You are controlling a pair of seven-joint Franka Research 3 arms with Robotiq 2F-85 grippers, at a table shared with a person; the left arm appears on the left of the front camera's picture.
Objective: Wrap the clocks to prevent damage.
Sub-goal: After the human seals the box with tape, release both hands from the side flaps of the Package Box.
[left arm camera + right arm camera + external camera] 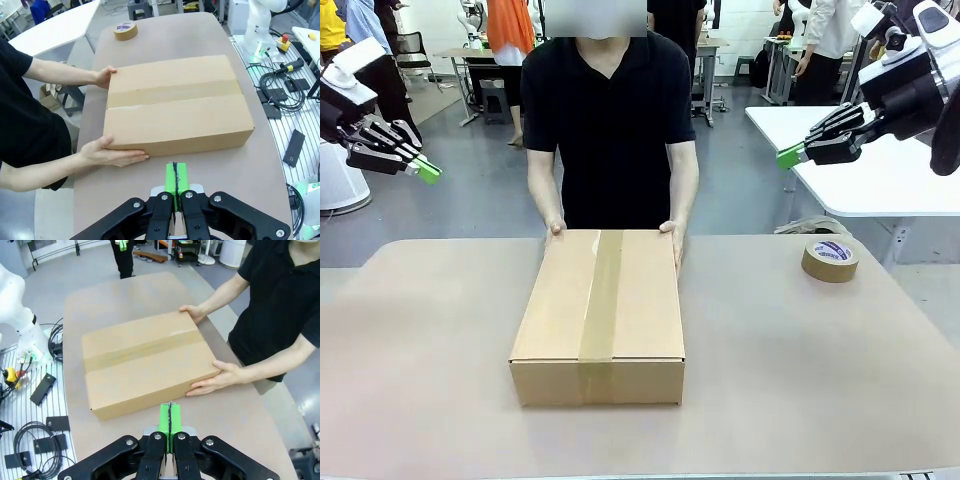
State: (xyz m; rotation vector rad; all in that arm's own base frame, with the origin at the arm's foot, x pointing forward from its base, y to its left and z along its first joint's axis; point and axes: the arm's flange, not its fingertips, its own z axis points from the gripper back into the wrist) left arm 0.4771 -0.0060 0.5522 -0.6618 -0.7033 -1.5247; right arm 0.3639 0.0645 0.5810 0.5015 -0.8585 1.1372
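table: we see the beige rounded table (800, 380) spanning the lower frame
box: flat taped brown cardboard box (600, 315) at centre, person's hands (672, 232) on its far corners; risk: we collide with them reaching in
tape: brown tape roll (830, 260) mid-right, apart from box
left gripper (428, 171): upper left, pads together, empty
right gripper (790, 155): upper right, pads together, empty; risk: closed jaws shove, can't grasp

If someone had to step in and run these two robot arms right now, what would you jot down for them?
Left gripper: shut, holding nothing, raised above the table's left edge.
Right gripper: shut, holding nothing, raised on the right.
Flat brown cardboard box: mid-table, flaps closed with a strip of brown tape along the top. The person's hands hold its far corners.
Roll of brown packing tape: lying flat on the beige table, right of the box.
Done: box is sealed.
Left: no clocks or wrapping in sight; the arms have not touched the box.
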